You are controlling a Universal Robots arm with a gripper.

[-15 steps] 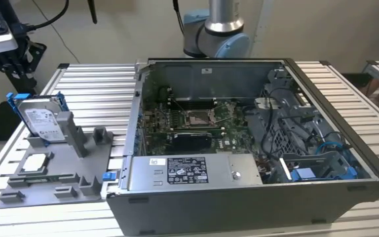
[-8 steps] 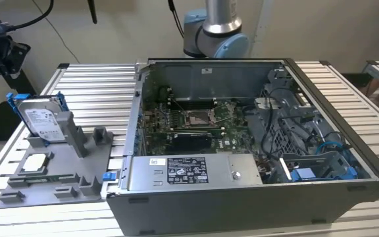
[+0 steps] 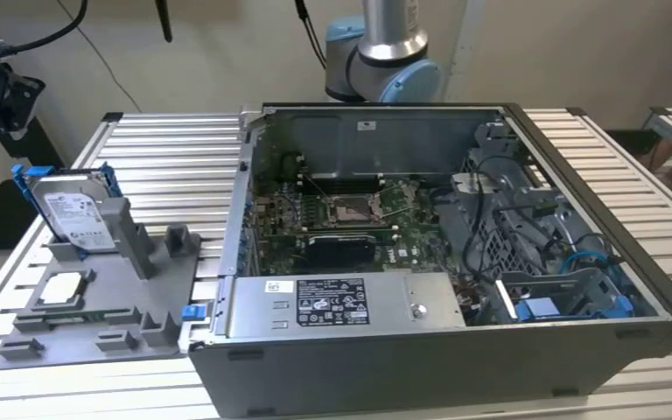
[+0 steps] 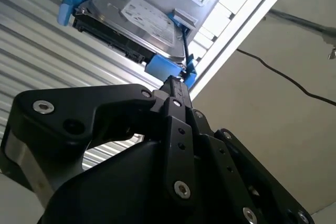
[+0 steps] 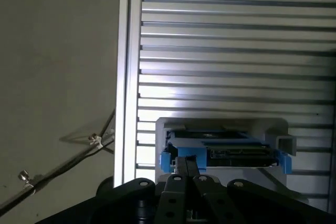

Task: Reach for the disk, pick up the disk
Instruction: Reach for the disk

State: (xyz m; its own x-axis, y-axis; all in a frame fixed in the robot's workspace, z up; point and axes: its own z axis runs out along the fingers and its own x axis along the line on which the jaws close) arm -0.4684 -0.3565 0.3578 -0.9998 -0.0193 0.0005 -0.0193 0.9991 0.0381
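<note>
the disk (image 3: 76,210) stands on edge in a grey holder (image 3: 120,297) at the exterior view's left, close to the rim of the slatted table (image 3: 172,157). its blue bracket (image 3: 32,171) sticks out above and to the sides. a small square chip (image 3: 62,289) lies flat in the same holder, nearer the camera. the open computer case (image 3: 430,385) sits just beside the holder on the exterior view's right. bare slats lie behind the disk, and the space over its top edge is open.

in the first wrist view the table's edge rail (image 5: 128,77) runs close beside the disk (image 5: 220,148). past the rail is floor, with a cable (image 5: 63,166) lying on it.

the arm's base (image 3: 383,52) stands behind the case. both wrist views look down along the gripper (image 4: 176,83) toward the disk (image 4: 139,19). in the second wrist view the tips line up with a blue corner of the bracket (image 4: 160,69), but i cannot tell whether they touch it. in the first wrist view the gripper (image 5: 186,163) points at the disk's near edge. its two black fingers (image 5: 181,169) are pressed together with nothing between them.
</note>
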